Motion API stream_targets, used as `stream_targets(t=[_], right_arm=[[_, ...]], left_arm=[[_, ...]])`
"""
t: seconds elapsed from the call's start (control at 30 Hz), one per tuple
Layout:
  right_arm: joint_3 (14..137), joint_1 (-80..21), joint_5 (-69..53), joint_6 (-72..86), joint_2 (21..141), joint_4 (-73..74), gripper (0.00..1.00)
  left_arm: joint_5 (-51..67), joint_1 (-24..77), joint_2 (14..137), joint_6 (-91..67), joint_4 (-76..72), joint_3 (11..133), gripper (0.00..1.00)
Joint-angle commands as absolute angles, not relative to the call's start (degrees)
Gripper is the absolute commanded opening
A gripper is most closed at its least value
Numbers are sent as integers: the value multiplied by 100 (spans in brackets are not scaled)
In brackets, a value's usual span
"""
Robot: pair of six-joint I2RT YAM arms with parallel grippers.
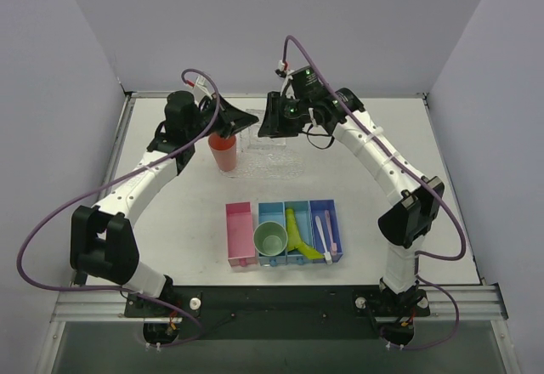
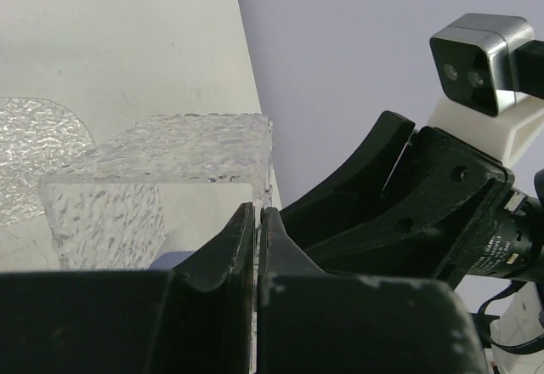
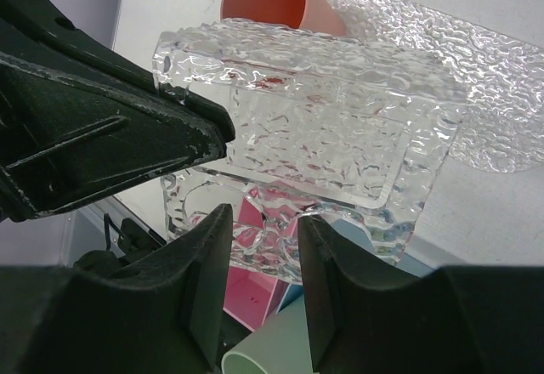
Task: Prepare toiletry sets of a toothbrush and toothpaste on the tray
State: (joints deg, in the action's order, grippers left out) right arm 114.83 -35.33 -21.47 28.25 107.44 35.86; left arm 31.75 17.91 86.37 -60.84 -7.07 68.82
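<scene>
Robot lab / test cell. 2 arms, left arm (image 1: 144,183) & right arm (image 1: 374,149), bolted to an alu. rail (image 1: 280,302) along the near edge of a white tabletop (image 1: 374,246). Plain grey partition walls (image 1: 272,25) box in the far, left & right edges. Purple cables (image 1: 51,221) loop off each arm, and a cam module (image 2: 480,64) sits on the right wrist. Props laid out test-style: pink & blue bins (image 1: 240,229) in a row by the near edge, centre, w/ a green cup (image 1: 271,239), toothpaste tubes (image 1: 295,236) & toothbrushes (image 1: 321,231) sorted in. The left gripper (image 2: 257,212) pinches a clear rack (image 2: 161,161) wall.
</scene>
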Motion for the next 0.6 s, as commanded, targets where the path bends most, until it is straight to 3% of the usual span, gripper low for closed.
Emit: stream_targets(t=[0.0, 0.23, 0.47, 0.57], right_arm=[[11725, -3577, -2224, 2795, 10863, 3665, 33], [11760, -3577, -2162, 2830, 10934, 3683, 31], [11760, -3586, -1943, 2865, 10899, 3700, 1], [11760, -3577, -1872, 2883, 10881, 3691, 0]], left_arm=[[3278, 1802, 8657, -6108, -1195, 7339, 0], [3322, 1819, 8727, -6126, -1248, 7392, 0], [3331, 1819, 8684, -5951, -976, 7391, 0], [3252, 1802, 8657, -5678, -476, 7514, 0]])
